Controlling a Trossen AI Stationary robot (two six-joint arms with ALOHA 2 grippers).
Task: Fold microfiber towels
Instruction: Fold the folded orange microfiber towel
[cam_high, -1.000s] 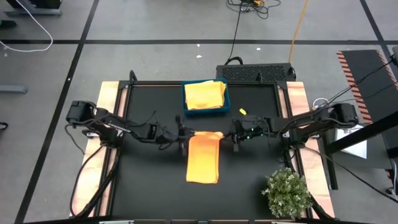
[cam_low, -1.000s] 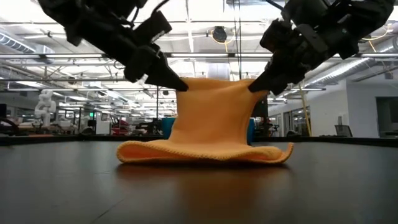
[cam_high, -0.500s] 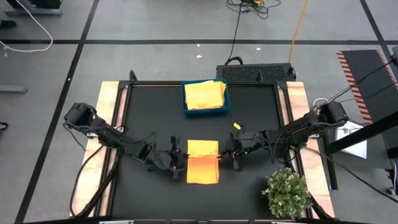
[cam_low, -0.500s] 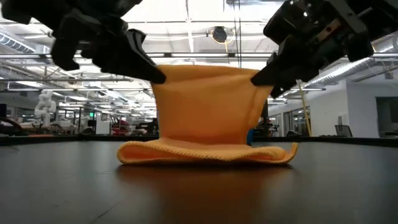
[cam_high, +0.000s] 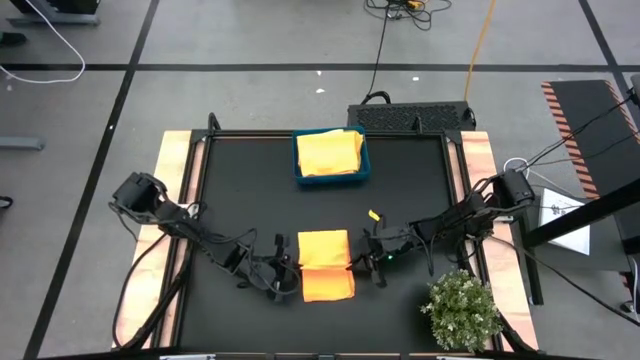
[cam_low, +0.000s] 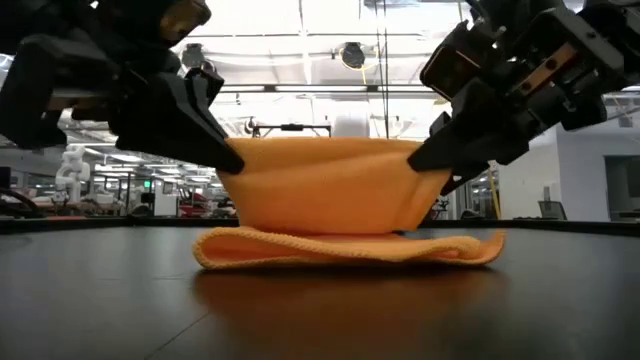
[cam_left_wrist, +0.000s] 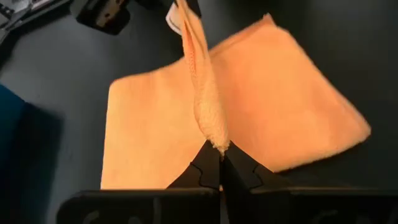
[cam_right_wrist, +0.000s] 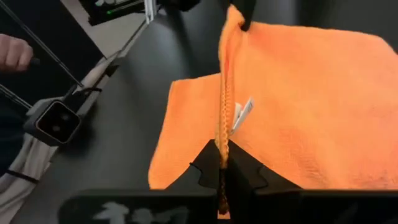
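Mid-fold: left gripper (cam_left_wrist: 219, 163) and right gripper (cam_right_wrist: 222, 167) each pinch a corner of the orange towel (cam_high: 325, 264) at table centre, half lifted; next, they should lay it flat and release.

**Clear mat at the sides, crowded middle**

The table (cam_high: 230, 180) lies bare to the left and right of the tray (cam_high: 331, 177) at the far edge. Both arms reach inward across the near half, meeting at the orange towel (cam_high: 325, 265). The plant (cam_high: 462, 310) blocks the near right corner, just beside the right arm.
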